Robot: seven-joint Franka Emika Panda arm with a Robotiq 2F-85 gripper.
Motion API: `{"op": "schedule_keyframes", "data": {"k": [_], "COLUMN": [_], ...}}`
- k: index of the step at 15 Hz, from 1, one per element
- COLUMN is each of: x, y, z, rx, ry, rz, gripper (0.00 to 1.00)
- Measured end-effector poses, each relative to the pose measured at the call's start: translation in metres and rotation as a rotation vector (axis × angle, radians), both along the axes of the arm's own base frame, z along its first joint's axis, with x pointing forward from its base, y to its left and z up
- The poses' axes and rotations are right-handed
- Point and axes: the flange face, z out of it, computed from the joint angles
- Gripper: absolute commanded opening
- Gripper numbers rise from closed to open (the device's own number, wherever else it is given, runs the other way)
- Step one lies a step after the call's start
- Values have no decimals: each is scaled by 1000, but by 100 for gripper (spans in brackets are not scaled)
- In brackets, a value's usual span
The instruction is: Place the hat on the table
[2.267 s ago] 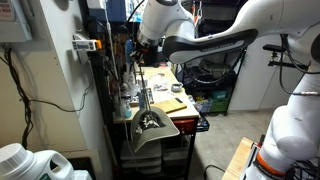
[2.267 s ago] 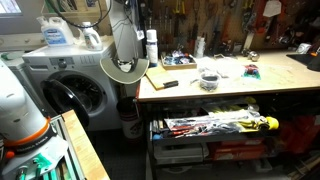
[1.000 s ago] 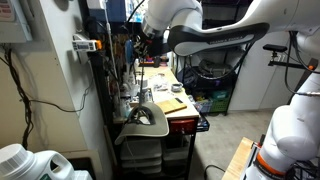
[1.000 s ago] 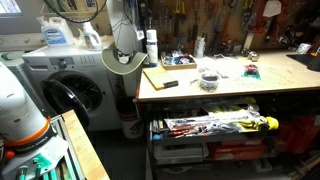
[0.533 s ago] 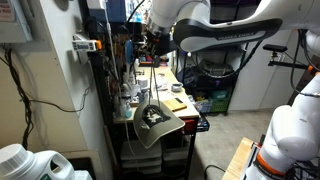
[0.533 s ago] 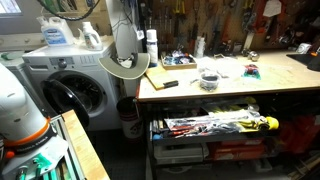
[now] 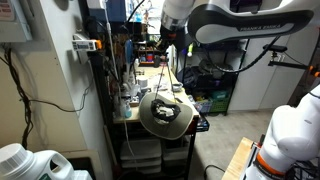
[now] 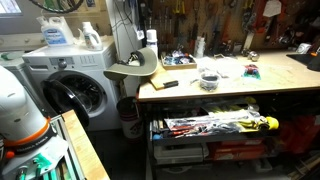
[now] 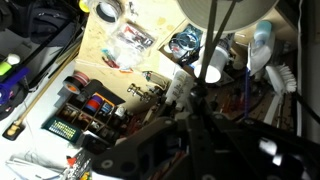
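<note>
Hat: soft beige brimmed hat [image 7: 165,116] [image 8: 130,70] dangles on thin cords [image 7: 166,75], dark lining showing, over the bench's short end edge, beside a white washing machine [image 8: 60,62] | Fingers: dark fingers [image 7: 164,42] high above, pressed together on the cords | Bench: long wood-topped bench [image 8: 240,90], cluttered with small tools

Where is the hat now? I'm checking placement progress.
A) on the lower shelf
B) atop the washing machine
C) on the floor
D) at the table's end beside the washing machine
D: the hat is at the end of the table next to the washing machine, near tabletop height.
</note>
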Motion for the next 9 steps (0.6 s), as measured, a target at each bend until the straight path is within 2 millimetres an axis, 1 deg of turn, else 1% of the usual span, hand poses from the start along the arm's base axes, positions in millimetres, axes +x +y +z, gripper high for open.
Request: {"op": "schedule_keyframes", "data": {"k": [2,5,9], "x": [-8,-13,-18], "y": [-6,-16,-34], "z": [4,8,9], "rx": [-64,-144,-199], "ry": [20,29,43], "rz": [65,183,240], "gripper": [1,1,1]}}
